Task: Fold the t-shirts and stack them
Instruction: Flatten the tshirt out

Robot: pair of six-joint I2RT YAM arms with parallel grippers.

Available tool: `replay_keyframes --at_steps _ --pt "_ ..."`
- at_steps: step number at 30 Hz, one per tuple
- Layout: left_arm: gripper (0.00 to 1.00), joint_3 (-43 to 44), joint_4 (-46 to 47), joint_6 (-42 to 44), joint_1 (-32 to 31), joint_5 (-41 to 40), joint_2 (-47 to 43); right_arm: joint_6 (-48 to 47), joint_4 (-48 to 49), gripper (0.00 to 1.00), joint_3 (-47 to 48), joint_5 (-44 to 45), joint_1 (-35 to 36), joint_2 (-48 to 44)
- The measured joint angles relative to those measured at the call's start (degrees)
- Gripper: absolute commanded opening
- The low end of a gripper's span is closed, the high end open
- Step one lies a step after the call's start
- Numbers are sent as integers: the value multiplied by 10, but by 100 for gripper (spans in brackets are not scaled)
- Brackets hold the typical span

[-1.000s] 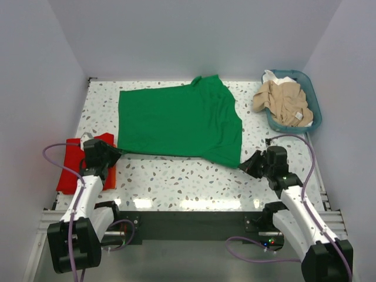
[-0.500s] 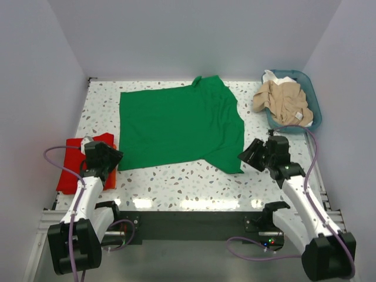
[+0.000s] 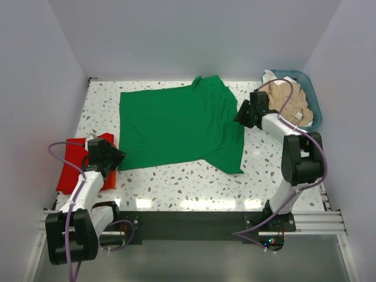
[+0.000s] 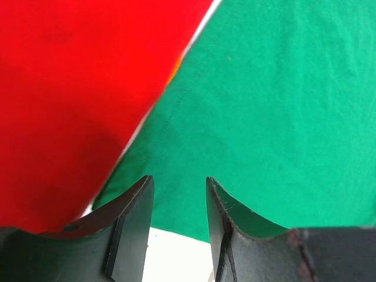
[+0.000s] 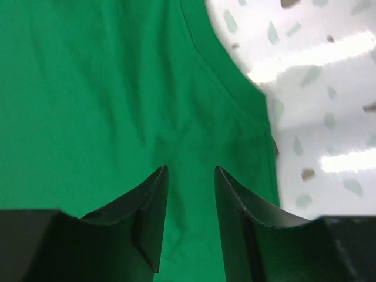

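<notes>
Cloth this soft and light would likely sag, so the green t-shirt [image 3: 176, 126], spread flat toward the table's [image 3: 176, 183] far edge, wanted pinching at its corners; left gripper [image 4: 179, 179] and right gripper [image 5: 191, 169] hovered at its edges part-open, empty.

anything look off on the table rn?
Two things. The green shirt lies flat but not square: its near right corner sags toward the front edge, and its far right end is bunched. The beige shirt spills over the left rim of the basket. No damage visible.
</notes>
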Motion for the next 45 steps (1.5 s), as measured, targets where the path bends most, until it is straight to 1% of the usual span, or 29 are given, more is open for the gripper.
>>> replay_keyframes --at_steps 3,5,14,18,23,29,31,35,40,45 --pt "45 7 3 0 -4 3 12 5 10 40 54 -5 0 69" --pt "45 10 5 0 -7 3 19 11 16 40 57 -6 0 90" --pt "44 17 30 -3 -41 4 73 38 29 39 22 -7 -17 110" --pt "44 21 37 -6 -57 2 80 55 55 40 -17 -17 -48 87" --pt "45 25 46 -7 -70 -2 91 63 58 41 -48 -17 -84 62" --pt "45 25 45 -7 -75 -2 95 60 44 42 -57 -17 -101 48" --pt "46 25 40 -8 -75 -4 90 58 33 44 -61 -14 -102 41" --pt "47 25 10 -12 -76 -23 61 50 -2 49 -74 -14 -103 3" --pt "47 12 -33 -31 -87 -49 -4 41 -32 50 -76 -15 -104 -74" --pt "45 -28 -70 -64 -113 -73 -67 37 -45 50 -88 -20 -104 -153"
